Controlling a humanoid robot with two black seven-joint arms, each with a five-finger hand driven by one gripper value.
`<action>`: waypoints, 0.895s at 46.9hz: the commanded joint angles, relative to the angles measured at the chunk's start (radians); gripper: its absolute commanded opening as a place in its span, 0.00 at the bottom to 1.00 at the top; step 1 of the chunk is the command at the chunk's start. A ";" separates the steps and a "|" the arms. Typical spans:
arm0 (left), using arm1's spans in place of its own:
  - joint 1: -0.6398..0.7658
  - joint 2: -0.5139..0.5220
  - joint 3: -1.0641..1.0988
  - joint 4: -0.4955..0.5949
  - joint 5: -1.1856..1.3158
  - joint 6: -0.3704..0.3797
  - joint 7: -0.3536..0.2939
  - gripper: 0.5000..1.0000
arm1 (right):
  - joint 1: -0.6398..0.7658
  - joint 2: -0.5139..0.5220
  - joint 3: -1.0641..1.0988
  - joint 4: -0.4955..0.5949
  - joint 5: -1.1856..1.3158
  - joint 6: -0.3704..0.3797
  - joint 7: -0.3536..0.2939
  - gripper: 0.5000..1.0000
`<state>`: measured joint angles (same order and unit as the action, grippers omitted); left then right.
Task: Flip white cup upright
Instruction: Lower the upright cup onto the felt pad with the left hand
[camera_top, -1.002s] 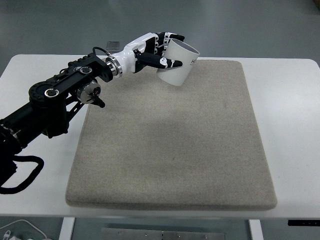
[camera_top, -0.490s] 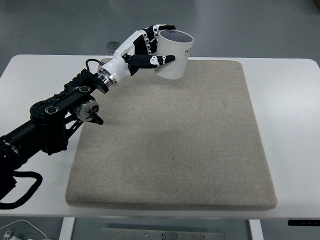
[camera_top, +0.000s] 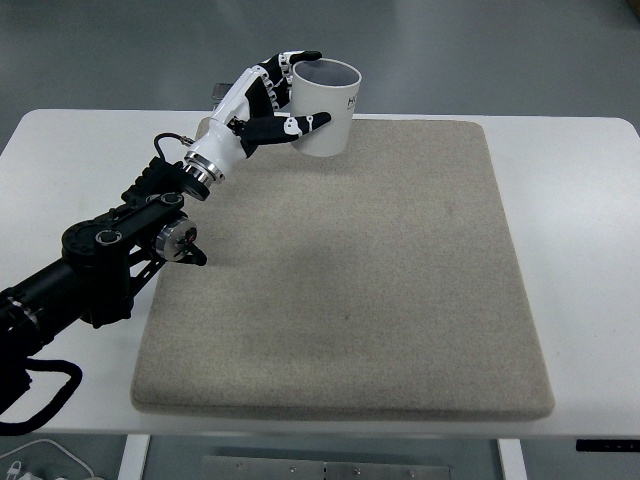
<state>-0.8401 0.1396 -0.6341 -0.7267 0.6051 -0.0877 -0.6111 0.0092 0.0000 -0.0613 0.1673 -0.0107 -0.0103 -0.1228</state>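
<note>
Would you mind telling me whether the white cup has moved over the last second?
Yes. The white cup, held by the left hand, has shifted left along the mat's far edge and turned more upright.

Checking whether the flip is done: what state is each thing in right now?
white cup: upright, mouth up, gripped at the mat's far left corner; its base is clear of the mat.
left hand: fingers wrapped around the cup's side.
beige mat: lying flat on the table.
white table: bearing the mat.
</note>
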 joint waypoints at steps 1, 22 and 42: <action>0.009 0.000 0.001 0.003 0.002 0.016 0.000 0.00 | 0.000 0.000 0.000 0.000 0.000 0.001 0.000 0.86; 0.055 0.000 0.028 0.000 0.054 0.055 0.000 0.00 | 0.000 0.000 0.000 0.000 0.000 0.001 0.000 0.86; 0.134 0.002 0.027 -0.083 0.171 0.141 0.000 0.00 | 0.000 0.000 0.000 0.000 0.000 0.001 0.000 0.86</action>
<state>-0.7157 0.1407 -0.6066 -0.7933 0.7741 0.0450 -0.6108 0.0093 0.0000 -0.0613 0.1672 -0.0108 -0.0099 -0.1227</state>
